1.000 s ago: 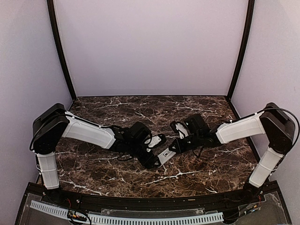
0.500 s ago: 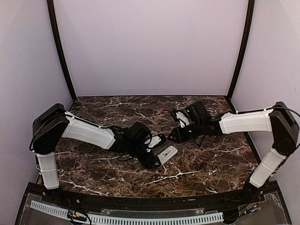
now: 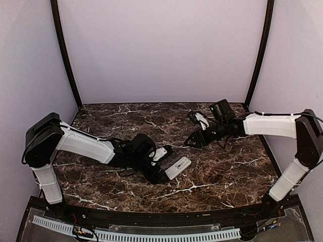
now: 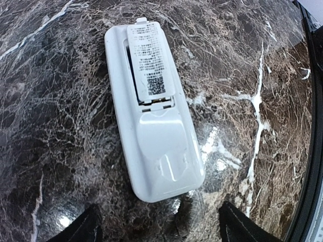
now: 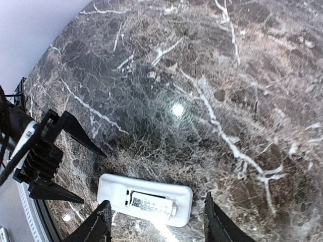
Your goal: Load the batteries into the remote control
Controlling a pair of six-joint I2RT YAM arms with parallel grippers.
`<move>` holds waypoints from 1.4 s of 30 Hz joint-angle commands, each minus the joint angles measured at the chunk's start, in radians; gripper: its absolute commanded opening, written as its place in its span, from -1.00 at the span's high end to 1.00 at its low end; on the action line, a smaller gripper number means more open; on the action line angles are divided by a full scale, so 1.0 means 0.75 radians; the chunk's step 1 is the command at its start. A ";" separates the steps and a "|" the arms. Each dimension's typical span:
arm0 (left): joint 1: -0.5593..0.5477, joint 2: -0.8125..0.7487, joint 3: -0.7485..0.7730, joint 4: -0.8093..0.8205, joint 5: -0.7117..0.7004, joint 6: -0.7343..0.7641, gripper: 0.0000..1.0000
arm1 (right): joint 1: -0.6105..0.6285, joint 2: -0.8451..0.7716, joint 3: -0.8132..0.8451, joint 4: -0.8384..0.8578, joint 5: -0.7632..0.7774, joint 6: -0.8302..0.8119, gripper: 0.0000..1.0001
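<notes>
The remote control (image 3: 178, 168) (image 4: 151, 111) (image 5: 144, 199) lies back-up on the dark marble table (image 3: 222, 176). A white cover with a printed label (image 4: 150, 63) sits slightly askew over its battery bay. The batteries are hidden. My left gripper (image 3: 165, 164) (image 4: 161, 229) is open just short of the remote's rounded end, one fingertip (image 4: 88, 227) on each side, touching nothing. My right gripper (image 3: 194, 141) (image 5: 157, 224) is open and raised over the table behind and to the right of the remote, with nothing between its fingers.
Purple walls and black corner posts (image 3: 64, 55) enclose the table on three sides. A black rail with a white slotted strip (image 3: 136, 234) runs along the near edge. The table's edge (image 4: 314, 151) shows at the right of the left wrist view.
My right gripper has opened, left the remote and pulled away to the back right. The left gripper has drawn back a little to the left. The remote stays on the table.
</notes>
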 commanded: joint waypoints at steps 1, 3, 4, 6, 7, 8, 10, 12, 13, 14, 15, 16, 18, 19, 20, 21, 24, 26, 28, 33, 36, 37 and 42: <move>-0.039 -0.059 -0.042 0.001 -0.054 0.021 -0.59 | -0.065 -0.009 0.071 0.012 -0.012 -0.132 -0.19; -0.059 -0.064 -0.057 -0.020 -0.078 0.050 -0.58 | -0.085 0.121 0.236 -0.169 0.030 -0.085 -0.16; -0.067 -0.073 -0.065 -0.021 -0.095 0.068 -0.58 | -0.087 0.202 0.383 -0.281 0.036 -0.081 -0.13; -0.071 -0.086 -0.091 -0.012 -0.117 0.094 -0.57 | -0.086 0.361 0.539 -0.424 0.024 -0.081 0.04; -0.076 -0.088 -0.104 -0.006 -0.122 0.103 -0.57 | -0.083 0.416 0.586 -0.453 0.003 -0.082 0.14; -0.080 -0.085 -0.108 -0.005 -0.138 0.130 -0.57 | -0.075 0.457 0.611 -0.464 -0.012 -0.084 0.23; -0.103 -0.062 -0.098 -0.004 -0.169 0.178 -0.57 | -0.055 0.511 0.625 -0.454 0.023 -0.088 0.31; -0.127 -0.022 -0.079 -0.011 -0.200 0.210 -0.57 | -0.033 0.553 0.628 -0.451 0.042 -0.092 0.42; -0.135 0.005 -0.073 -0.008 -0.218 0.226 -0.57 | -0.026 0.578 0.624 -0.451 0.020 -0.091 0.48; -0.137 0.017 -0.065 -0.005 -0.223 0.235 -0.57 | -0.022 0.606 0.622 -0.454 -0.011 -0.093 0.53; -0.139 0.032 -0.064 0.006 -0.238 0.249 -0.57 | -0.017 0.630 0.621 -0.463 -0.036 -0.097 0.59; -0.140 0.039 -0.064 0.023 -0.247 0.257 -0.57 | -0.014 0.651 0.619 -0.474 -0.048 -0.100 0.65; -0.141 0.054 -0.060 0.039 -0.250 0.280 -0.57 | -0.010 0.671 0.599 -0.485 -0.039 -0.101 0.73; -0.141 0.063 -0.056 0.045 -0.237 0.283 -0.57 | -0.010 0.671 0.586 -0.482 -0.035 -0.101 0.76; -0.141 0.069 -0.050 0.057 -0.229 0.284 -0.57 | -0.009 0.670 0.572 -0.478 -0.037 -0.101 0.79; -0.141 0.083 -0.047 0.065 -0.214 0.281 -0.58 | -0.010 0.669 0.561 -0.476 -0.049 -0.101 0.83; -0.141 0.108 -0.020 0.072 -0.227 0.272 -0.58 | -0.008 0.675 0.534 -0.481 -0.086 -0.101 0.89; -0.138 0.116 -0.023 0.086 -0.248 0.265 -0.58 | -0.006 0.668 0.505 -0.476 -0.096 -0.100 0.92; -0.134 0.111 -0.039 0.110 -0.261 0.264 -0.58 | -0.006 0.656 0.468 -0.461 -0.098 -0.089 0.94; -0.104 0.097 -0.042 0.077 -0.263 0.259 -0.56 | 0.000 0.610 0.385 -0.429 -0.137 -0.041 0.98; -0.075 0.079 -0.046 0.038 -0.286 0.264 -0.55 | 0.007 0.574 0.331 -0.414 -0.157 -0.007 0.99; -0.059 0.071 -0.052 0.020 -0.287 0.265 -0.55 | 0.011 0.563 0.317 -0.409 -0.167 0.002 0.99; -0.023 -0.008 -0.096 -0.010 -0.281 0.298 -0.55 | 0.048 0.531 0.260 -0.387 -0.192 0.050 0.99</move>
